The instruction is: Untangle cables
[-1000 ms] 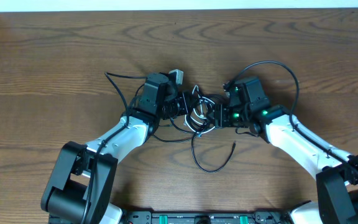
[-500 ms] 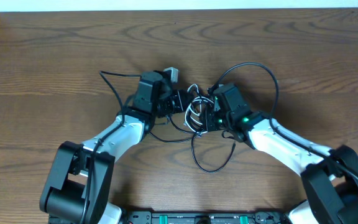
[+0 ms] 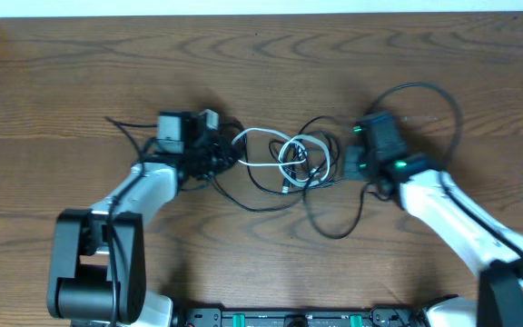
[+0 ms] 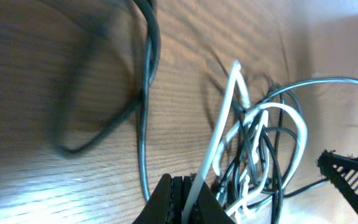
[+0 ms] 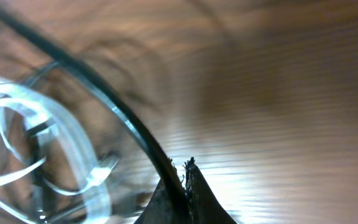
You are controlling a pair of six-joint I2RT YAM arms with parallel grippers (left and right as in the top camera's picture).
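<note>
White cable [image 4: 217,124] is clamped in your left jaws, black cable [image 5: 104,106] in your right jaws. Draw apart slowly, low over the desk [image 3: 80,73]; stop if the knot [image 3: 291,159] tightens.

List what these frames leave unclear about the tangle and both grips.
Overhead: knot too small to trace crossings; left gripper and right gripper cover their own grips.
Left wrist: bottom edge cuts off the fingers on the white cable.
Right wrist: blur smears the white loops; the frame edge cuts the black cable.
</note>
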